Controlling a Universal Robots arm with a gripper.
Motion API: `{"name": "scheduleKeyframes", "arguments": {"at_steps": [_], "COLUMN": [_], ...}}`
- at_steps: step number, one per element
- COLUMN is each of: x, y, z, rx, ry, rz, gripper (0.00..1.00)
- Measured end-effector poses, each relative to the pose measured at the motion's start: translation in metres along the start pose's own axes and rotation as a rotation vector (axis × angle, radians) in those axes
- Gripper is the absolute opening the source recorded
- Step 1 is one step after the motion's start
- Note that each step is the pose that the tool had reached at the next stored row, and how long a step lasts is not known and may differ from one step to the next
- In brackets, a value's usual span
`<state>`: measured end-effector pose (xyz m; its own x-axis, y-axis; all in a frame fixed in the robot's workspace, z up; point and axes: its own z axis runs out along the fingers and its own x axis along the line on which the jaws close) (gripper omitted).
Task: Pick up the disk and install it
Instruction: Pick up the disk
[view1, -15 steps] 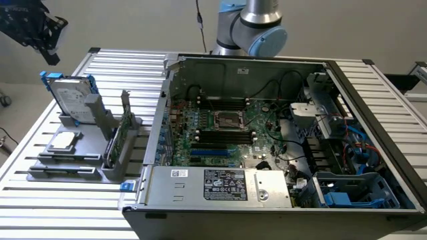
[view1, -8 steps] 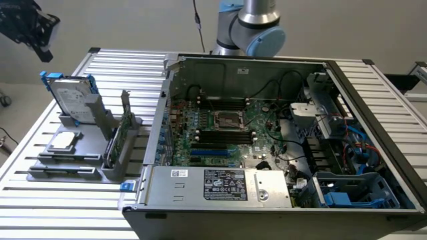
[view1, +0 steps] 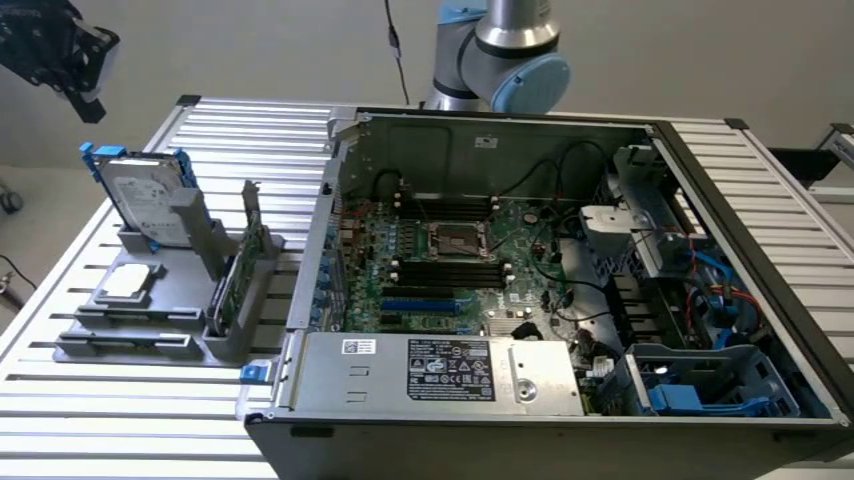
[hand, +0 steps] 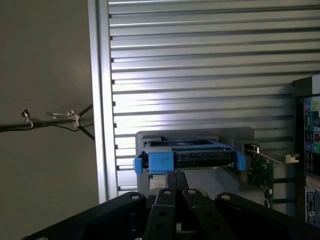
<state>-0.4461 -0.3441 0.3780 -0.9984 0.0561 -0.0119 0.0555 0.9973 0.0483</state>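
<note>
The disk (view1: 140, 195) is a silver-grey drive with a white label in a bright blue carrier. It stands upright in a grey holder (view1: 160, 300) on the slatted table, at the exterior view's left. My gripper (view1: 88, 100) hangs high above and to the left of it, apart from it. In the wrist view the disk (hand: 187, 156) shows edge-on from above, just past my gripper (hand: 176, 181). The black fingers (hand: 165, 200) are pressed together with nothing between them.
An open computer case (view1: 561, 290) with its motherboard (view1: 461, 260) takes up the middle and right of the table. A green circuit card (view1: 230, 280) and a small silver chip (view1: 128, 282) sit in the same grey holder. A blue drive bay (view1: 694, 385) lies at the case's near right corner.
</note>
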Motion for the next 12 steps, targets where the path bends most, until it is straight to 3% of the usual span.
{"name": "scheduleKeyframes", "arguments": {"at_steps": [12], "x": [0.0001], "y": [0.0016], "z": [0.0005], "rx": [-0.0003], "ry": [0.0008], "rz": [-0.019], "gripper": [0.11]}}
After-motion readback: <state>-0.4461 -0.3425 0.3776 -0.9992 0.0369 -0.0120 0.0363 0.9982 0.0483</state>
